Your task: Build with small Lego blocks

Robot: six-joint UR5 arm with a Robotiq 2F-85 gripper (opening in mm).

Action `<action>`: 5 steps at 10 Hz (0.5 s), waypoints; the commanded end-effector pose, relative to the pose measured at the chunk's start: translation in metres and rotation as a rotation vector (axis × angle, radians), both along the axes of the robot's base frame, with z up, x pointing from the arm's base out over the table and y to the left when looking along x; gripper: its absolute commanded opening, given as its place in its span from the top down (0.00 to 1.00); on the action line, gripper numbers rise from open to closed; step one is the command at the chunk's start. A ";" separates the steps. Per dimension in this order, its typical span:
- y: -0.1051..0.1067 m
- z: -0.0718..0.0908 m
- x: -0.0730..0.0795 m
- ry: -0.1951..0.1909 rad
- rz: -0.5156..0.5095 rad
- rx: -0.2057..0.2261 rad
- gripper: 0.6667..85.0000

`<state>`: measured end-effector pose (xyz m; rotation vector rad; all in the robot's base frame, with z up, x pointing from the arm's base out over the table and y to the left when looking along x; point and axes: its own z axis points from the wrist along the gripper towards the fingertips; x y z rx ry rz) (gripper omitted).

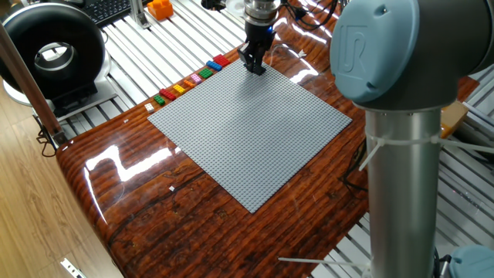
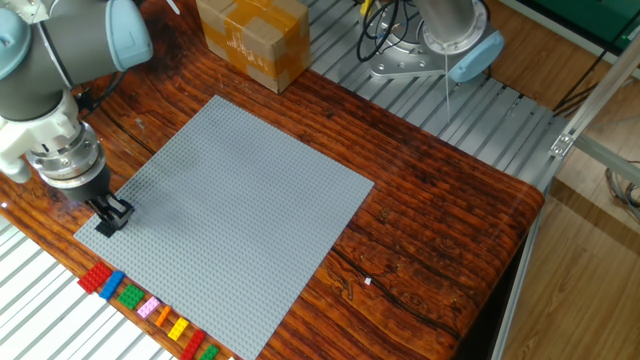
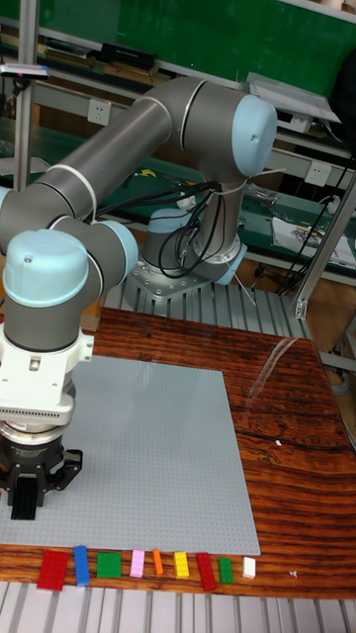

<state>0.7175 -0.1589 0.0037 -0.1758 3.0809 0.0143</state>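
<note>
The small Lego blocks (image 1: 190,81) lie in a row of mixed colours on the wooden table, just off one edge of the grey baseplate (image 1: 255,131). The same row of blocks (image 3: 138,564) runs along the front of the baseplate (image 3: 148,445) in the tall view, and the blocks (image 2: 145,305) sit at bottom left beside the baseplate (image 2: 240,200) in the other fixed view. My gripper (image 1: 253,66) points down over the baseplate corner nearest the red and blue blocks. Its black fingers are partly open. The gripper (image 2: 108,220) hovers just above the studs, as the gripper (image 3: 25,506) also shows.
A cardboard box (image 2: 252,40) stands beyond the far baseplate corner. The arm's base (image 2: 440,40) is mounted behind the table. A black round device (image 1: 52,54) and an orange chunky object (image 1: 160,8) sit off the table on the metal slats. The robot column (image 1: 401,154) fills the right foreground.
</note>
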 end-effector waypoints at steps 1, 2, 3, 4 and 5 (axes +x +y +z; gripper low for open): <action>0.003 0.003 0.001 0.003 -0.010 0.032 0.54; 0.005 0.004 0.002 0.003 -0.024 0.045 0.54; 0.004 0.005 0.002 0.008 -0.025 0.047 0.54; 0.005 0.006 0.002 0.008 -0.027 0.051 0.54; 0.005 0.006 0.003 0.008 -0.028 0.050 0.53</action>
